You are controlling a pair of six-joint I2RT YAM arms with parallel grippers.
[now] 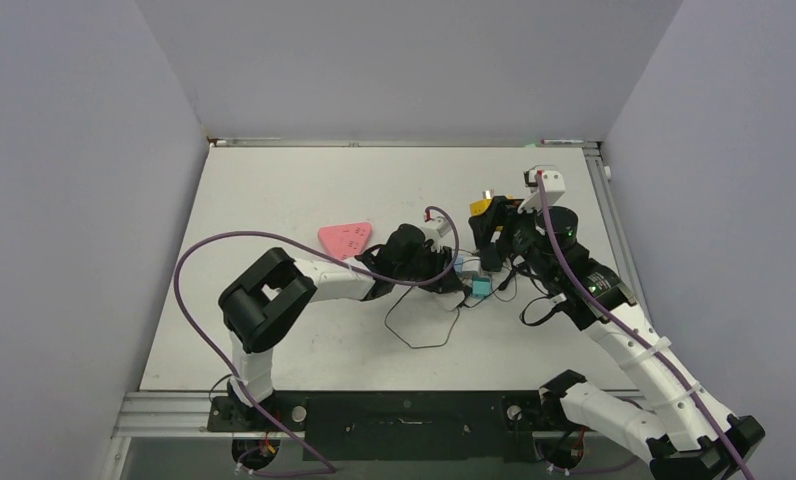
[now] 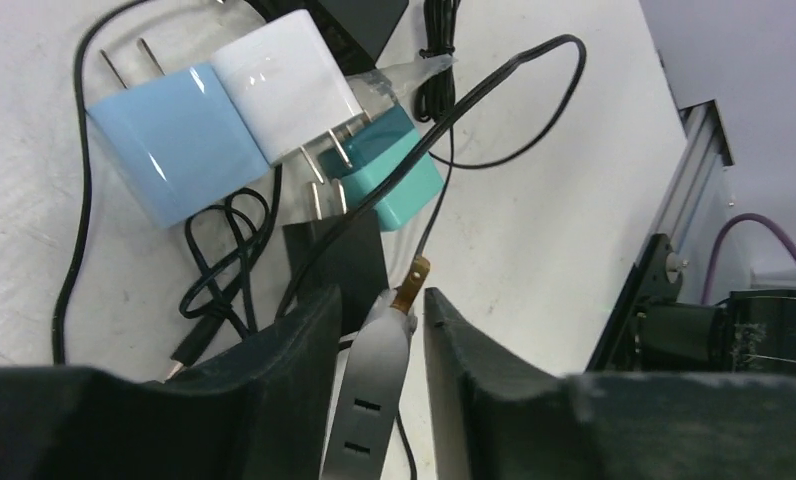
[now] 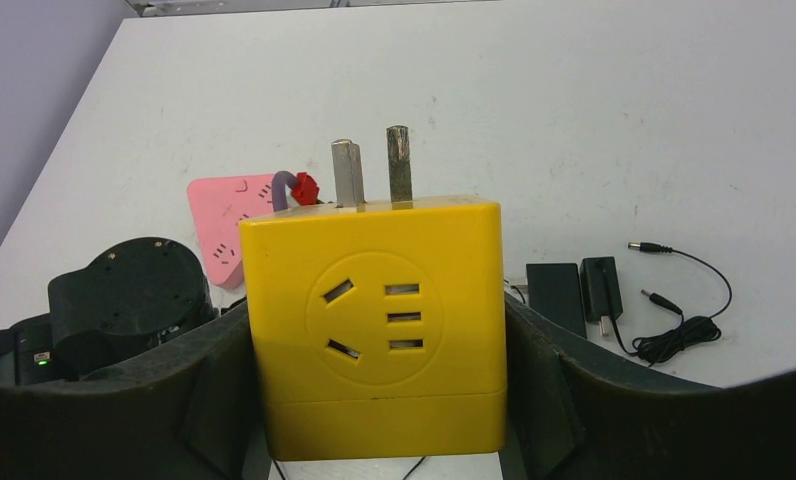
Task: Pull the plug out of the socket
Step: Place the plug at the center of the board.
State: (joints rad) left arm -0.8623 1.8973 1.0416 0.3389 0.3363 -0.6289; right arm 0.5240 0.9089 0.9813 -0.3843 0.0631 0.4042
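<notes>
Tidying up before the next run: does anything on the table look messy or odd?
Yes. Just past the left pincer, the light blue adapter, white adapter and teal adapter lie heaped at odd angles, prongs pointing different ways, with black cables looped among them.

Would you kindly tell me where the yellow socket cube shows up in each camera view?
Top external: the yellow socket cube sits right of centre, just above mid-height.
Left wrist: not in it.
Right wrist: the cube fills the lower centre, prongs up.
Shared landmark: the pink triangular socket, left of the cube in both those views.
</notes>
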